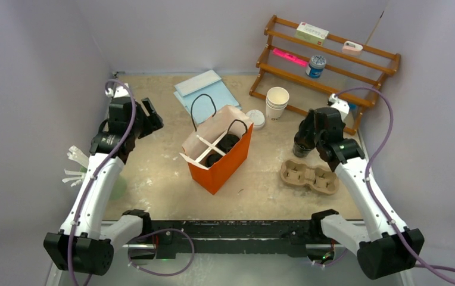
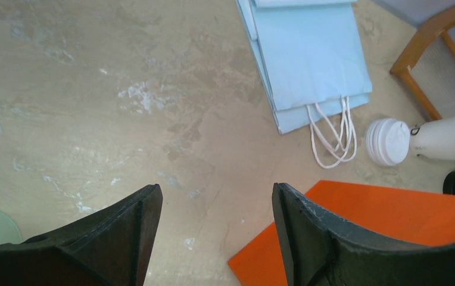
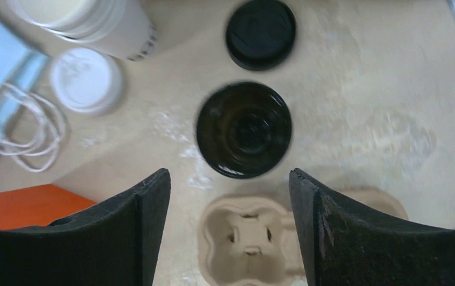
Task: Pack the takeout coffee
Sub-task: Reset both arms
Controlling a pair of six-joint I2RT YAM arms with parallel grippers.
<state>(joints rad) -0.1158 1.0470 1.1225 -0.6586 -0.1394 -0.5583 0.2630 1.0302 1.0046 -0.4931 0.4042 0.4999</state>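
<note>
Right gripper [image 3: 228,174] fingers fill near edge of wrist view, spread wide, gripping nothing. Beyond finger gap, black cup [image 3: 244,129] stands on table [image 1: 153,179] right of orange bag [image 1: 219,164]; untouched, blurred. Just past it, farther from bag, black lid [image 3: 260,34] lies flat. Two more black cups [image 1: 228,142] sit inside bag, split by white divider [image 1: 210,146]. Right of bag: pulp carrier [image 1: 309,176]. Behind-right of bag: white lid [image 1: 255,118], white cup stack [image 1: 277,101]. Behind bag: light blue bags [image 2: 308,59]. Left of bag: left gripper [image 2: 216,187], fingers wide, empty.
</note>
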